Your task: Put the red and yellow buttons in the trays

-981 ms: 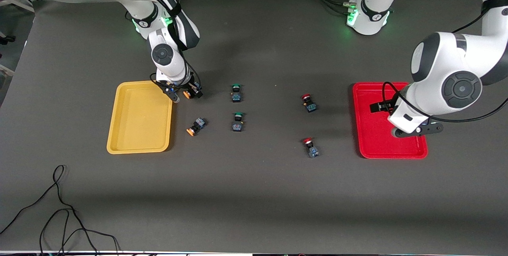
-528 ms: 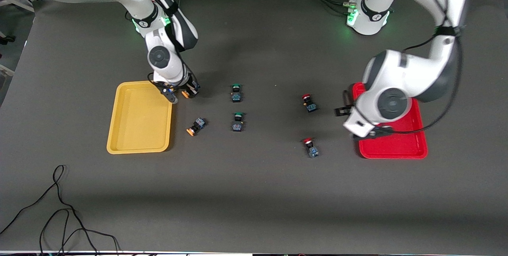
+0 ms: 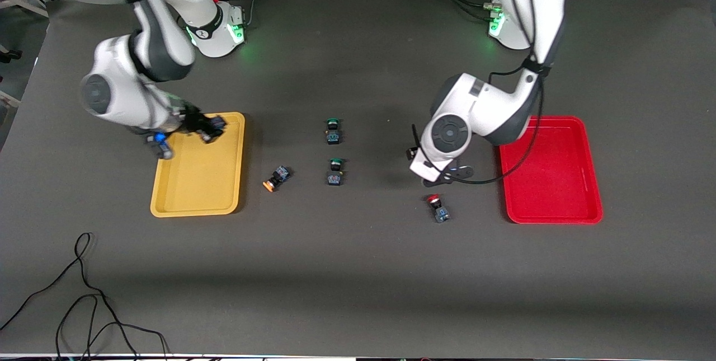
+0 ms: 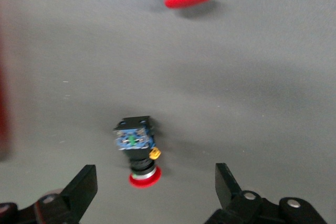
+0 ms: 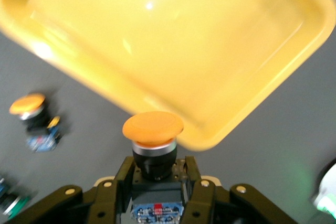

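My right gripper is shut on a yellow-capped button and holds it over the corner of the yellow tray that is farthest from the front camera; the tray fills the right wrist view. A second yellow button lies on the table beside the tray. My left gripper is open over a red button that stands between its fingers, hidden under the arm in the front view. The other red button stands nearer to the front camera. The red tray holds nothing.
Two green-capped buttons stand mid-table between the yellow and red buttons. A black cable lies near the table's front edge at the right arm's end. The left arm's elbow hangs over the table beside the red tray.
My right gripper lifted the yellow button from the table beside the yellow tray and carried it over the tray. My left arm swung from over the red tray to over a red button.
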`<move>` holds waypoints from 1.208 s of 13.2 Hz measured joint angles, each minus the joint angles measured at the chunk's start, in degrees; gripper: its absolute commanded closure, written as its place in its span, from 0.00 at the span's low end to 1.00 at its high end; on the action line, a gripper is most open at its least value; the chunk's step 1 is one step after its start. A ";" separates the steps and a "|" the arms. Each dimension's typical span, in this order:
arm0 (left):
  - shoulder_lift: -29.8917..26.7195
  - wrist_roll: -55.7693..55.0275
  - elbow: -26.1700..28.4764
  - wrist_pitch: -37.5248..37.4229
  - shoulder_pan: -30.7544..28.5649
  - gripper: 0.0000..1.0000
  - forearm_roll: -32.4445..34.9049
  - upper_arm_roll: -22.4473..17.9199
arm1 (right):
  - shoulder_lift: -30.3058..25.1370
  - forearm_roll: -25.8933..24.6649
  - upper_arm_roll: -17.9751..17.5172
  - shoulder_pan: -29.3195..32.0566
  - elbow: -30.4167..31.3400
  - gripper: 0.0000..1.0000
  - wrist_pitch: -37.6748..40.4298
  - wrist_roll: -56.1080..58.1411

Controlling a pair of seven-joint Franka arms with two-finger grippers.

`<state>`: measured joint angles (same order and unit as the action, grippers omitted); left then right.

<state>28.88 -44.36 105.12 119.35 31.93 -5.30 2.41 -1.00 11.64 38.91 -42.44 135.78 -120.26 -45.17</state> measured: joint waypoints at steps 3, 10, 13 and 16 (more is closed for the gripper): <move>0.11 -0.06 7.36 7.08 0.82 0.00 -0.03 0.00 | 3.91 -0.09 5.10 0.34 3.48 0.96 -6.11 8.87; -1.48 -0.06 14.37 14.54 1.25 1.00 -0.06 -0.20 | 14.20 8.15 4.48 -0.42 4.91 0.88 -11.94 16.87; -4.12 -0.25 14.18 11.92 0.60 1.00 -0.25 -0.73 | 16.59 9.78 4.00 -0.66 4.88 0.74 -13.87 17.69; -7.52 -0.26 10.93 2.57 -2.18 1.00 -0.35 -1.01 | 18.05 10.96 3.83 -0.69 4.81 0.00 -14.66 18.01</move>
<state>21.37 -44.62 116.05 121.92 29.75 -5.64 1.40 17.05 22.61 42.74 -43.12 140.60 -134.92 -27.16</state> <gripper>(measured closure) 0.599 0.520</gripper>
